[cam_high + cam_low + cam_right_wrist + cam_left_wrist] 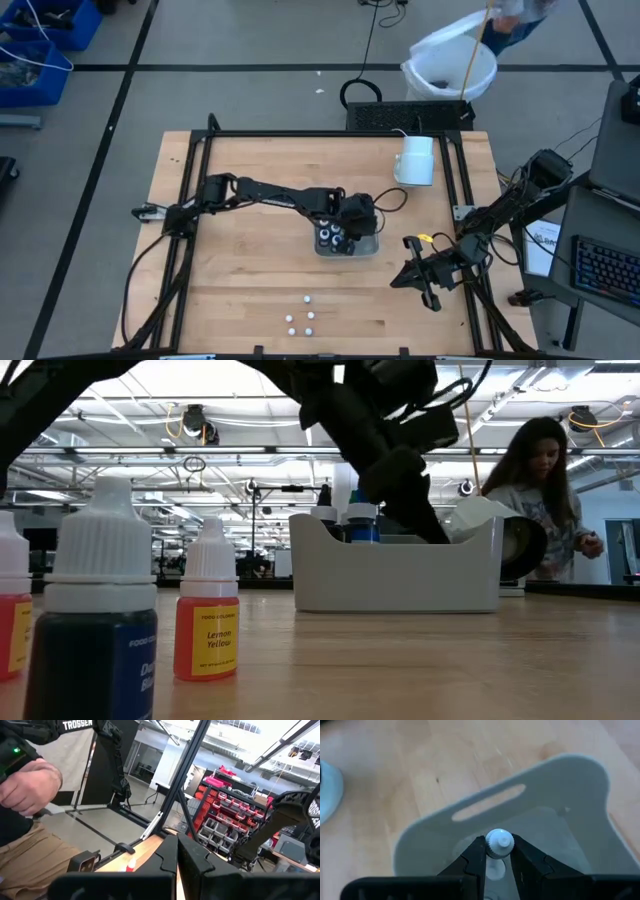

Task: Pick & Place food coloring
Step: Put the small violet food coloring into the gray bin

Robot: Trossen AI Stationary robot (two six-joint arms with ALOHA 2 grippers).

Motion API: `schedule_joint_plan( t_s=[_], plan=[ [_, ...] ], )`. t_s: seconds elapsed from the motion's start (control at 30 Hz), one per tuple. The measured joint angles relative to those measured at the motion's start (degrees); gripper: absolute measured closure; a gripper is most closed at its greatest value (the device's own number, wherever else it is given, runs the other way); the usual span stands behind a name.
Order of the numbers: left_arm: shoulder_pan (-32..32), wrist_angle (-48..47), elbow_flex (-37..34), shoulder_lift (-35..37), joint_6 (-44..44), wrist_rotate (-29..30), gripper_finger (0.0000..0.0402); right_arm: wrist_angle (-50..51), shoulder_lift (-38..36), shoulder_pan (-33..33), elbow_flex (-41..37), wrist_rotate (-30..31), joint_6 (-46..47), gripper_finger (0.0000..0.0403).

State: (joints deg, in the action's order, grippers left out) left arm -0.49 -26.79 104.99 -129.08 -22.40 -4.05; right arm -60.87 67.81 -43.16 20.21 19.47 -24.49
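Note:
My left gripper [499, 845] [350, 225] is over the grey plastic tray [545, 785] [370, 248] at mid-table, shut on a small white-capped food coloring bottle [499, 842]. In the low view the fingers reach down behind the tray's wall [400, 575], which hides the bottle's body. Other bottles [360, 520] [330, 238] stand upright in the tray. Several more [305, 315] stand on the table near its front edge; the low view shows a blue one [95, 620] and a yellow one [208, 610] close up. My right gripper [405, 275] [177, 855] waits shut at the right, touching nothing. My left gripper pinches the bottle's ribbed white cap [496, 839] between its two fingertips, one on either side. The fingers slant down from the table's left side into the tray. The bottle hangs upright below the fingers; whether its base touches the tray floor I cannot tell.
A large white mug [415, 160] stands behind the tray to the right. The black frame rails [200, 200] run along the table's sides. A white bin [450, 65] and a person [535, 490] are beyond the far edge. Another person's hand [30, 785] shows in the right wrist view.

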Motion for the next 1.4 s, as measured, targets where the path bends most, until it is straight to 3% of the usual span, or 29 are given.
schedule_joint_plan(
  t_s=[0.5,1.03,1.4],
  plan=[
    [0.0,0.1,0.1,0.2,0.7,2.6,0.0325,0.1,0.0,0.0,0.0,0.0,-0.2,0.0403],
    [1.4,-0.2,0.1,0.2,13.6,2.1,0.0325,-0.1,0.0,0.0,0.0,0.0,0.1,0.0403],
    [1.4,-0.2,0.1,0.2,12.7,0.6,0.0325,-0.1,0.0,0.0,0.0,0.0,0.2,0.0403]
  ],
)
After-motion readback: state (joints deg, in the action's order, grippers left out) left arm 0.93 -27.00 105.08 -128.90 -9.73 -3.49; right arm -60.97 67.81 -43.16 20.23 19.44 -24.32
